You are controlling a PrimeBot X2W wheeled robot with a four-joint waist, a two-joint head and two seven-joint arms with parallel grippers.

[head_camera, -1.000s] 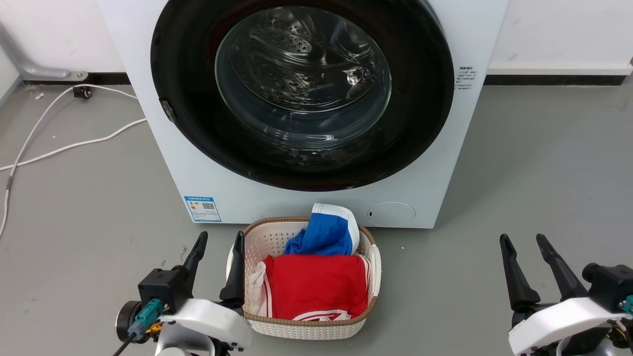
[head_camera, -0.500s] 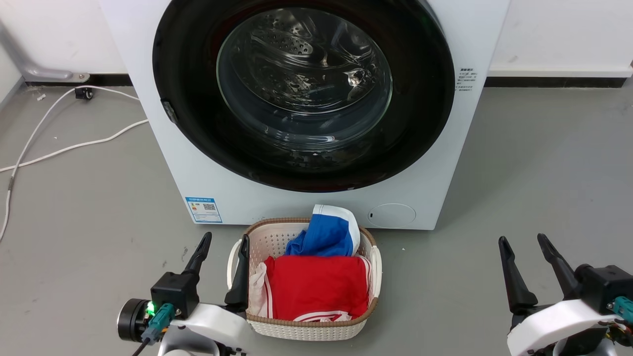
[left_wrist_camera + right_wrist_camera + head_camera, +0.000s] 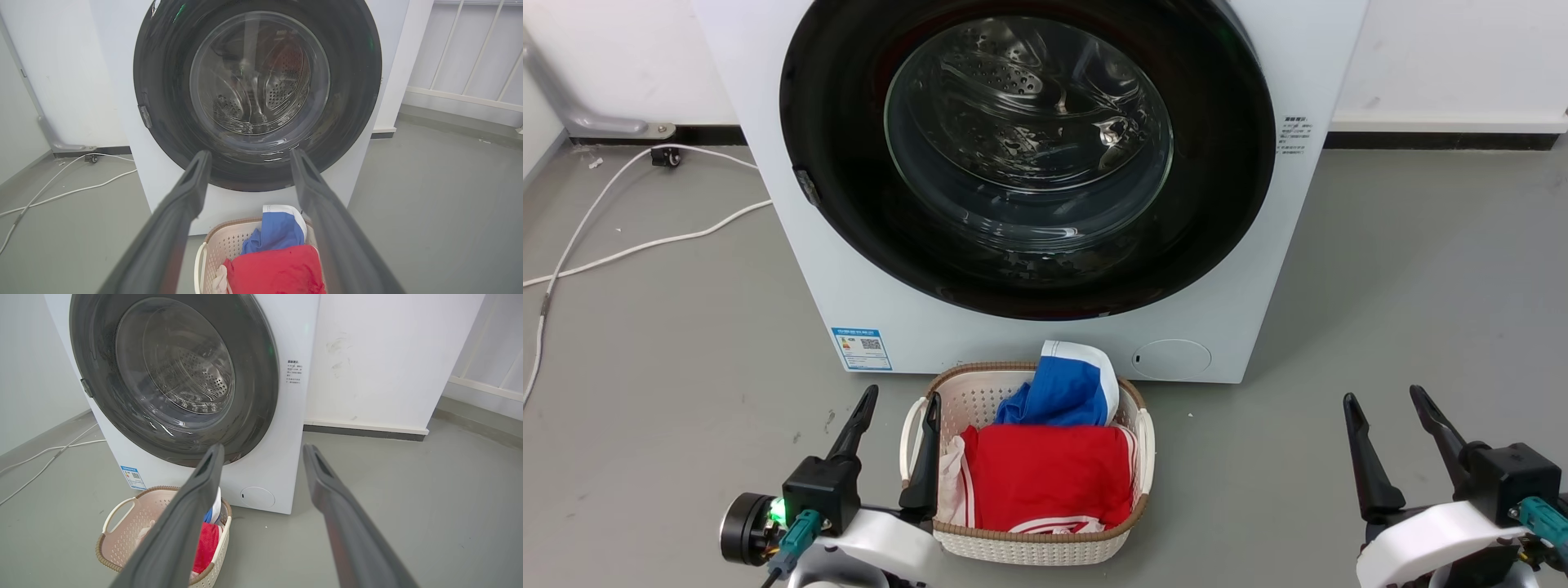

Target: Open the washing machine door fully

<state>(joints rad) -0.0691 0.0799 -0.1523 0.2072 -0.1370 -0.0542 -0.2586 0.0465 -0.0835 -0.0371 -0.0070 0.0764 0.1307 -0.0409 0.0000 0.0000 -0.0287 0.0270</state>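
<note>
The white washing machine (image 3: 866,269) stands ahead with its big round glossy black door (image 3: 833,188) shut flat against the front, the steel drum showing through the clear glass bowl. A small latch tab sits on the door's left rim (image 3: 806,187). My left gripper (image 3: 900,398) is open, low at the lower left, beside the basket and well short of the door. At the lower right my right gripper (image 3: 1384,396) is also open and holds nothing. The left wrist view faces the door (image 3: 163,102) head-on between its fingers (image 3: 192,183). In the right wrist view the door (image 3: 261,375) lies up to the left.
A white laundry basket (image 3: 1131,523) with red and blue clothes sits on the floor right before the machine, between my grippers. White cables (image 3: 629,245) trail over the grey floor at the left. A round filter cover (image 3: 1171,359) and a blue sticker (image 3: 860,348) mark the machine's lower front.
The head view has shifted slightly, with the machine and basket sitting a little lower and to the right. My left gripper has stayed in place beside the basket; the door stays shut.
</note>
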